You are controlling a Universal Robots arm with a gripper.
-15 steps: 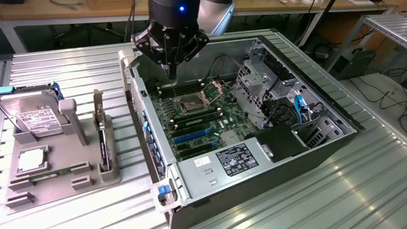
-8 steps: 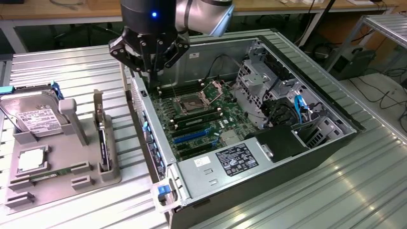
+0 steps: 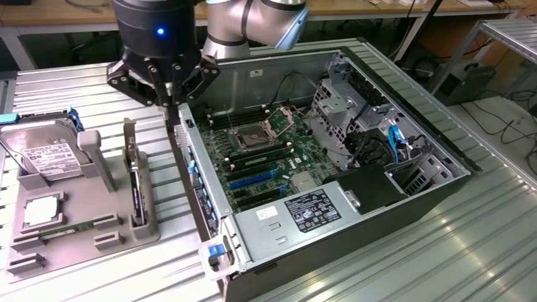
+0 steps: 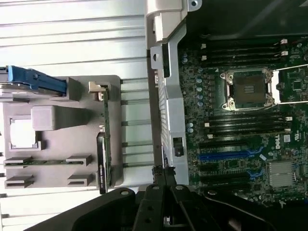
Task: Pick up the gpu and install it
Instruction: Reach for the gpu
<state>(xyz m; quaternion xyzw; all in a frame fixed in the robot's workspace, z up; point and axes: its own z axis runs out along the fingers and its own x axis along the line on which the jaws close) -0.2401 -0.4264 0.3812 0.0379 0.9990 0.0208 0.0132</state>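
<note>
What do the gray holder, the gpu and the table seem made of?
The gray holder: matte plastic, judging by its uniform dull surface. The gpu: dark circuit board seen edge-on, with a pale, probably metal bracket. The table: ribbed bare metal, perhaps aluminium, given its bright streaky reflections.

We read one brand: the Dell logo [image 4: 288,139], white and turned on its side, printed on the motherboard [image 4: 231,159] next to the memory slots. The black label [image 3: 312,211] on the power supply [image 3: 336,192] carries white print and small marks, too fine for us to make out. The white label [image 3: 52,157] on the hard drive [image 3: 38,135] holds dark lines we cannot read. Pale lettering runs along the gpu [image 4: 102,163], also illegible to us.
</note>
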